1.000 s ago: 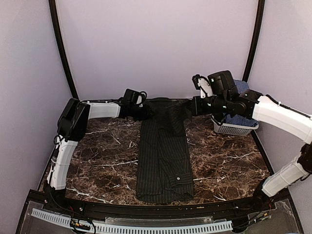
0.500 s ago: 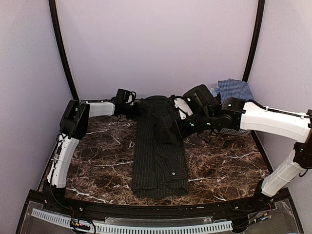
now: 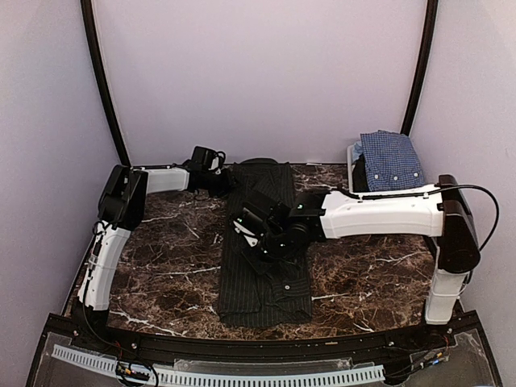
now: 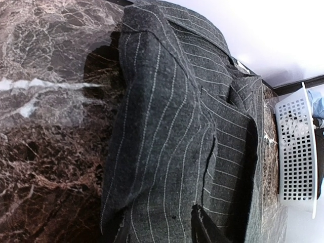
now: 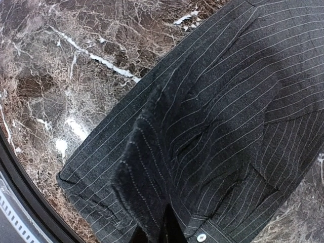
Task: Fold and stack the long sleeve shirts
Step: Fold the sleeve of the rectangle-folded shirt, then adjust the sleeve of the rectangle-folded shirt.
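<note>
1. The black pinstripe shirt (image 3: 266,294) lies in a long narrow strip down the middle of the marble table (image 3: 371,266), running from the far edge to the near edge.
2. The left gripper (image 3: 219,179) sits at the shirt's far left corner. Its jaws stand partly apart around a thick bunch of cloth, and that edge is raised enough to throw a shadow on the marble.
3. The right arm reaches across from the right, with the right gripper (image 3: 260,246) over the middle of the strip. Its jaws are pressed almost together, holding nothing above the pinstripe cloth.
4. A small white button (image 5: 201,237) shows on the shirt near those fingers.
5. The blue-and-white check shirt (image 3: 391,159) lies folded on the white slatted basket (image 4: 296,152) at the far right corner, well apart from both grippers.
</note>
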Available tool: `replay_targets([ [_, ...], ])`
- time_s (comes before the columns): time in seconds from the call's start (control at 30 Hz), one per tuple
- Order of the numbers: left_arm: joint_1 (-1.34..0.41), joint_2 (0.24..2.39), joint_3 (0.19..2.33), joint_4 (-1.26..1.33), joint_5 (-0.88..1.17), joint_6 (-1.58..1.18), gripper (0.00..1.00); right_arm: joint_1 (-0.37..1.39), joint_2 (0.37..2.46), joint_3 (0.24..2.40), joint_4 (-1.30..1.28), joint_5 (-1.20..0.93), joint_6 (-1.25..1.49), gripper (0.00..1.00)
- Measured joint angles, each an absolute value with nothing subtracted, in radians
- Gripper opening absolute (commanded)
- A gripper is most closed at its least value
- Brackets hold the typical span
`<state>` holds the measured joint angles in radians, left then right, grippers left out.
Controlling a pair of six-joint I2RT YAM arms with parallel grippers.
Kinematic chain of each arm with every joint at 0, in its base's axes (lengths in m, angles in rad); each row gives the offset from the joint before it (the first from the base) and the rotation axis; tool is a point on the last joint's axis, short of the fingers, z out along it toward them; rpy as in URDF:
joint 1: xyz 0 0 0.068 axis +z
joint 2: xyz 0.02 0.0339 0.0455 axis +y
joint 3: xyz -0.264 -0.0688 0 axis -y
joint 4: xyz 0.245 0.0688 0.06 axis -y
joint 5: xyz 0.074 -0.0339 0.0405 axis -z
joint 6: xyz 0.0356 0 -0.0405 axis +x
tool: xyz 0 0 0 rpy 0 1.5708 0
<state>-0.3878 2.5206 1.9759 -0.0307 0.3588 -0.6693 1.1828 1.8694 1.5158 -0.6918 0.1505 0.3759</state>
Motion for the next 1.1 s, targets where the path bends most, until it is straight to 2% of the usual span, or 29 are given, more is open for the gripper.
replay_targets([
  [0.2,-0.388,2.506,1.975,-0.059,0.389,-0.642,0.52,1.187,1.907,1.530,-0.685,0.120,0.381,0.44],
  [0.3,-0.388,2.488,1.974,-0.067,0.408,-0.622,0.55,1.187,1.906,1.530,-0.666,0.110,0.389,0.52],
  [0.5,-0.388,2.404,1.959,-0.102,0.439,-0.588,0.54,1.154,1.856,1.475,-0.595,0.099,0.424,0.53],
  [0.63,-0.388,2.294,1.876,-0.112,0.447,-0.571,0.52,1.047,1.767,1.354,-0.486,0.062,0.472,0.50],
  [0.87,-0.388,2.072,1.591,-0.091,0.461,-0.572,0.51,0.825,1.713,1.196,-0.276,-0.060,0.551,0.48],
  [1.1,-0.388,1.863,1.291,-0.083,0.487,-0.607,0.50,0.706,1.737,1.135,-0.107,-0.189,0.613,0.47],
])
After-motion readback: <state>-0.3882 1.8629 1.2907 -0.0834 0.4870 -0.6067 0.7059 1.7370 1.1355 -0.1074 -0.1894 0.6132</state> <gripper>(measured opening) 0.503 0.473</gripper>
